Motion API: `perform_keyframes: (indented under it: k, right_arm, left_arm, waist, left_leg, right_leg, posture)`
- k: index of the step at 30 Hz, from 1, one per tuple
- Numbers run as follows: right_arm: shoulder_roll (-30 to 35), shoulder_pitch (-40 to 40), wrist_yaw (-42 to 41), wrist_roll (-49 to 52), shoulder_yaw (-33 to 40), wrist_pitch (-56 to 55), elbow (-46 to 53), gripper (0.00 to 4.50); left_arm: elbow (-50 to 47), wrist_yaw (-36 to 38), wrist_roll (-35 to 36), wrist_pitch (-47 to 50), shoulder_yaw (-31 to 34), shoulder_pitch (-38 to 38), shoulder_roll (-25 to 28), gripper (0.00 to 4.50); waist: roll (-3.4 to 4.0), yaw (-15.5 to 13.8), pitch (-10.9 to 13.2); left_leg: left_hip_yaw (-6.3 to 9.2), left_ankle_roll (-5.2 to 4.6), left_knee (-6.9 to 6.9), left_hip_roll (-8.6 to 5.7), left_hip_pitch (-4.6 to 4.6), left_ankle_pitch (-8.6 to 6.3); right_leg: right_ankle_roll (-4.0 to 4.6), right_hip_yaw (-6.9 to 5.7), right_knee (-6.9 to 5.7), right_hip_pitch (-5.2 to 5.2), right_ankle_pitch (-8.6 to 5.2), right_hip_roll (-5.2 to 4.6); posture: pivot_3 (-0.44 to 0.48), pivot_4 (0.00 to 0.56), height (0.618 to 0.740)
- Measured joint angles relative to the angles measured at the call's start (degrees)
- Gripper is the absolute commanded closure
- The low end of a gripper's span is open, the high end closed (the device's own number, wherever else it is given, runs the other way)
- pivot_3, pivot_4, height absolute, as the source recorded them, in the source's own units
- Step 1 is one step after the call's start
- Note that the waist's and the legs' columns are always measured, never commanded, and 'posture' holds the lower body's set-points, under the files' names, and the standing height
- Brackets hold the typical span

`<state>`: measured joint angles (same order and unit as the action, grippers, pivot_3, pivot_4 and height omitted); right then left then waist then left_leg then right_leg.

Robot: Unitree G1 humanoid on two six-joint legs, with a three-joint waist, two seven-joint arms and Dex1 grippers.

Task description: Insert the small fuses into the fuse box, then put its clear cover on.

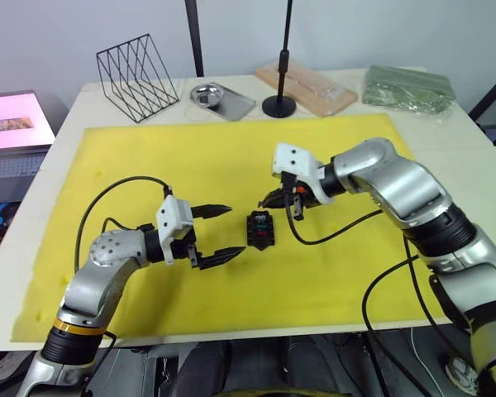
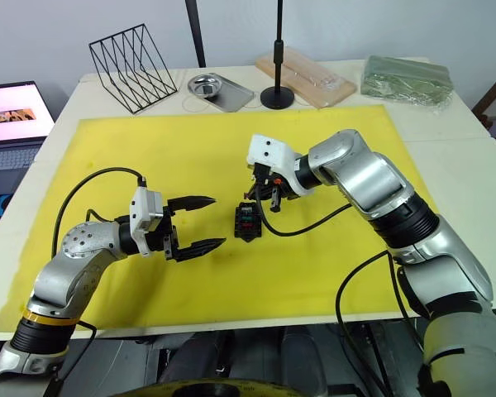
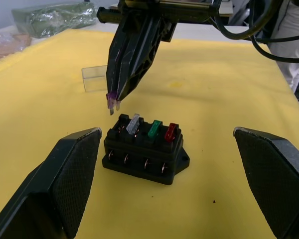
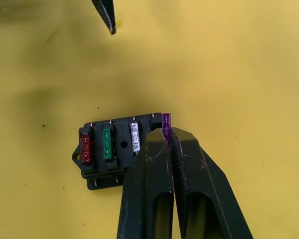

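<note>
The left gripper (image 1: 217,233) hovers with its black fingers spread wide, empty, just beside the small black rectangular fuse box (image 3: 144,151) on the yellow mat (image 1: 231,157). Red (image 3: 171,132), green (image 3: 154,129) and greyish clear (image 3: 133,124) blade fuses sit in its slots. Above the empty end slot, the right gripper (image 3: 113,103) pinches the purple blade fuse (image 4: 166,127). Farther off lies the small transparent rectangular cover (image 3: 93,78).

Your bench (image 1: 91,95) carries: yellow mat (image 1: 149,165), wire rack (image 1: 136,74), metal tray (image 1: 221,99), stand base (image 1: 279,106), green bundle (image 1: 409,87), boxed wooden board (image 1: 306,85).

both eye views look down from the head over the table (image 1: 231,95). each wrist view looks along its own claw, close to the fuse box (image 3: 143,149), which all four views share.
</note>
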<state>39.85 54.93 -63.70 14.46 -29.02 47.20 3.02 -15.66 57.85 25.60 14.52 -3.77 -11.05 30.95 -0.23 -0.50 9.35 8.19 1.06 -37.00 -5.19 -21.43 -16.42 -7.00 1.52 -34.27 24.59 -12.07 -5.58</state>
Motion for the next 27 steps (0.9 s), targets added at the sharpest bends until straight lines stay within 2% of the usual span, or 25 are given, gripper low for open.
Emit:
perform_keyframes:
  k: [27]
  right_arm:
    - [-2.35,-1.81,-3.72,-6.88,-0.04,-3.88,-1.17,4.46]
  left_arm:
    - [1.17,-0.29,-0.12,-0.25,0.14,-0.39,1.44,0.00]
  waist:
    - [0.00,0.02,0.00]
  left_leg:
    - [0.00,0.01,0.00,0.00,0.00,0.00]
  right_leg:
    - [0.00,0.00,-0.01,0.01,0.00,0.00]
  posture:
    - [0.000,0.150,0.740]
